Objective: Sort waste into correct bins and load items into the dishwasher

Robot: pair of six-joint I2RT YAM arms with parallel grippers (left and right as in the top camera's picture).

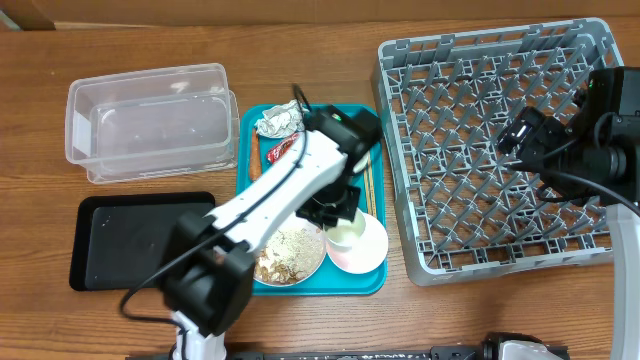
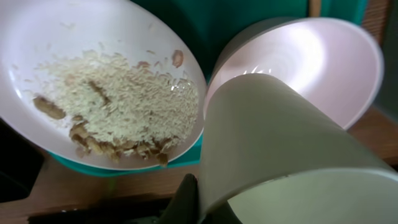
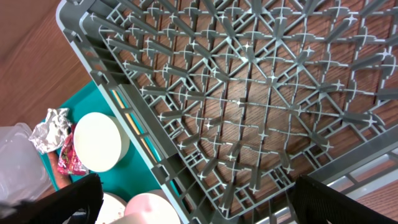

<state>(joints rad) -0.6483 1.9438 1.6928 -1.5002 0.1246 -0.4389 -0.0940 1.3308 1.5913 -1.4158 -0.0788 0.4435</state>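
Over the near right part of the teal tray (image 1: 247,215), my left claw (image 1: 338,214) is pinched on the small white cup (image 2: 280,143). On the wrist camera I see one dark finger (image 2: 186,200) lying against the cup's outer wall by the rim; the other finger is hidden. The cup is tilted and hangs just above the pinkish bowl (image 2: 311,62). That bowl sits right beside the white plate (image 2: 37,37), which carries loose rice (image 2: 118,93) and brownish scraps (image 2: 93,140).

Farther back on the tray lie the crumpled foil (image 1: 280,122) and the red wrapper (image 1: 281,150), just beside each other, with a white bowl (image 3: 96,142) next to them. The chopsticks (image 1: 371,190) lie along the tray's right edge.

On the desk (image 1: 40,60) to the left stand the clear tub (image 1: 150,120) and, closer to the front edge, the black tray (image 1: 140,245).

My right claw (image 3: 196,186) hangs above the grey dish rack (image 1: 480,230) with its fingers spread wide, gripping nothing.
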